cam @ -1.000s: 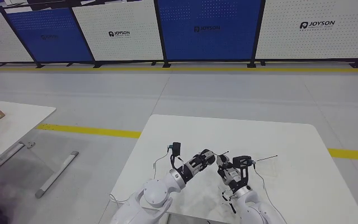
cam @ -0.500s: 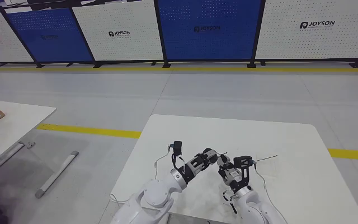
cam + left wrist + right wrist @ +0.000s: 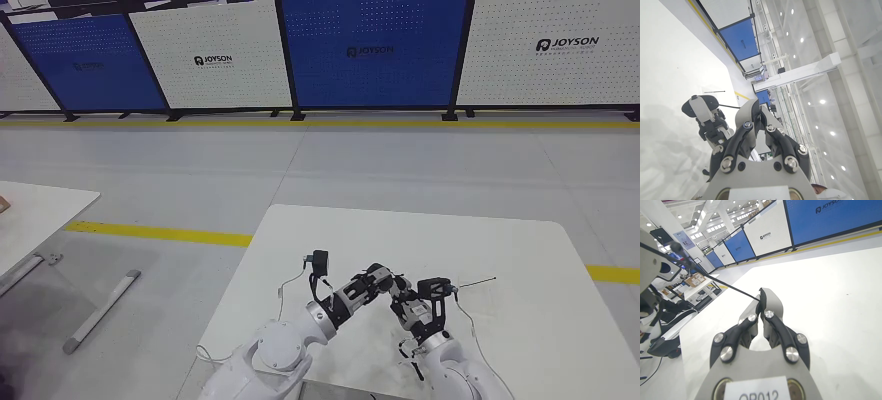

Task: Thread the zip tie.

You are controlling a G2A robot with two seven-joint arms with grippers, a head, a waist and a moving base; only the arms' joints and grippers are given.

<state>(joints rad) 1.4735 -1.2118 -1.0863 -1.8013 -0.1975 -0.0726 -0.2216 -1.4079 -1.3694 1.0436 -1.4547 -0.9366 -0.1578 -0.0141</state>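
Seen from above, the left gripper (image 3: pixel 759 111) sits over the middle of the table. Its fingers are pinched together on one end of the black zip tie (image 3: pixel 730 286), though the grip itself is mostly hidden behind a finger. The tie stretches taut in the air toward 4 o'clock. A blurred dark knob near its far end is too soft to tell from the strap. The right gripper (image 3: pixel 761 297) is clamped on the tie's other end. At its 3 o'clock a second tie (image 3: pixel 476 284) lies apart on the table, thin and faint.
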